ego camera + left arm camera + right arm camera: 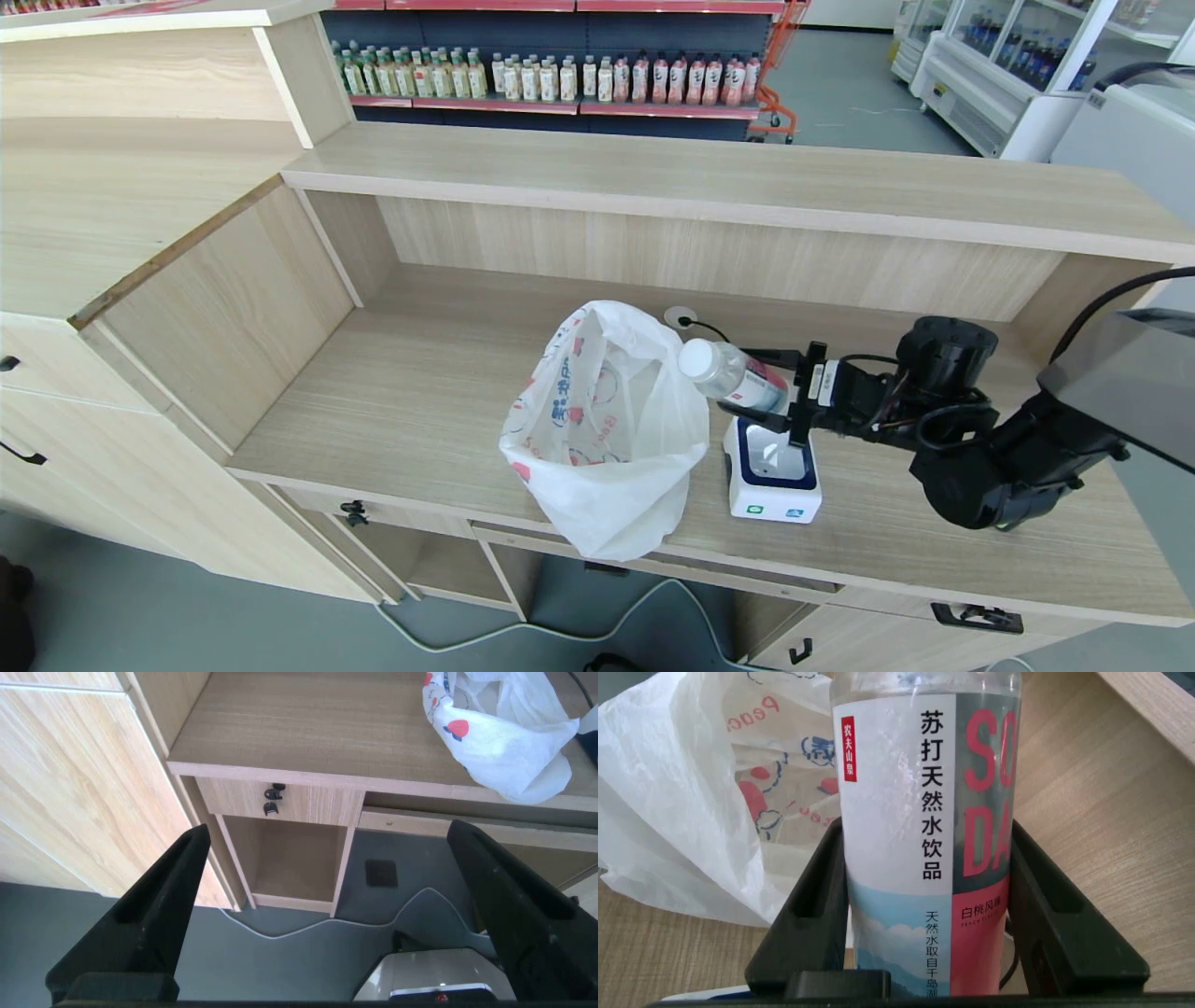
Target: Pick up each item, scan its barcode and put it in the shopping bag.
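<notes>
The right pincer [758, 383] is clamped on a clear, smooth plastic bottle [728, 371], tilted just right of the crinkly white bag [597, 448] on the wood-grain desk [420, 392]. A boxy white scanner [773, 481] also sits right of the bag. The left pincer [329, 840] gapes apart, lower than the bag.

right arm [990, 467] extends in from the robot's right, forearm about level, wrist turned so the right gripper [752, 381] points toward the robot's left. its fingers [808, 917] are clamped on a bottle [924, 812]. left gripper [327, 924] is aimed nearer level than down, jaws spread wide.
</notes>
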Motion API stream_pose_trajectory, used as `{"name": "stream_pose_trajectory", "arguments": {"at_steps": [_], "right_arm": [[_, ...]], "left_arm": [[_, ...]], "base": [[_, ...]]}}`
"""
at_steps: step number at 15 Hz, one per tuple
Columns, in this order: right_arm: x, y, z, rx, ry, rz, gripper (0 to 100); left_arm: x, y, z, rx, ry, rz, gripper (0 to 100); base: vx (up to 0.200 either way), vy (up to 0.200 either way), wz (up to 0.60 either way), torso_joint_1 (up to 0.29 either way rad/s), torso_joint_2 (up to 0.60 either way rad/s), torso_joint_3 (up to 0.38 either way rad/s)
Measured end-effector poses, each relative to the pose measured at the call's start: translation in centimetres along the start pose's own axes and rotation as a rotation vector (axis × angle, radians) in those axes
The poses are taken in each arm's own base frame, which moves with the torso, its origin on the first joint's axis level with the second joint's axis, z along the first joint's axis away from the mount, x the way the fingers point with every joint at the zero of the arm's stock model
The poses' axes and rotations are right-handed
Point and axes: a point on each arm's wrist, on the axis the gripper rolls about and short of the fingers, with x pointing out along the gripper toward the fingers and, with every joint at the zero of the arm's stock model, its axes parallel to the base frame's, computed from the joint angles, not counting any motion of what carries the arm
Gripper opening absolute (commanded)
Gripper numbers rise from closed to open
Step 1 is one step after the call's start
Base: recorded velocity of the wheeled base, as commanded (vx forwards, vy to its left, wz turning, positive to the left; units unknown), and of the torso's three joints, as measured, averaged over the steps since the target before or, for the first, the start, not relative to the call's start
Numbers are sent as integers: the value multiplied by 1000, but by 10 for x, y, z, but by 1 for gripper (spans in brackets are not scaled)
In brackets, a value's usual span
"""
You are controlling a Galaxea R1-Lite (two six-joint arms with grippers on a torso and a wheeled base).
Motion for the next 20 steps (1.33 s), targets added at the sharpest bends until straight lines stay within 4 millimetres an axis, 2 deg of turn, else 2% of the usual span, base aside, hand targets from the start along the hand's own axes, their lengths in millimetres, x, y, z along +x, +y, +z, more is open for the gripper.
{"name": "stream_pose_trajectory", "arguments": {"at_steps": [2,4,7,9,11,12,14,17,20], "right_arm": [[-3,-9,11,41,12,-27,0],[-11,-25,34,153,66,-126,0],[-43,-47,87,416,217,-383,0],[-75,-42,116,556,315,-482,0],[-103,-22,130,633,396,-531,0],[-116,-14,133,632,420,-562,0],[-131,-12,137,568,454,-605,0],[-142,-17,142,369,487,-627,0],[-146,-25,149,245,452,-673,0]], "left_arm": [[0,0,0,0,0,0,100],[0,0,0,0,0,0,100],[0,0,0,0,0,0,100],[0,0,0,0,0,0,100],[0,0,0,0,0,0,100],[0,0,0,0,0,0,100],[0,0,0,0,0,0,100],[0,0,0,0,0,0,100],[0,0,0,0,0,0,100]], "base": [[0,0,0,0,0,0],[0,0,0,0,0,0],[0,0,0,0,0,0],[0,0,0,0,0,0],[0,0,0,0,0,0],[0,0,0,0,0,0],[0,0,0,0,0,0],[0,0,0,0,0,0],[0,0,0,0,0,0]]}}
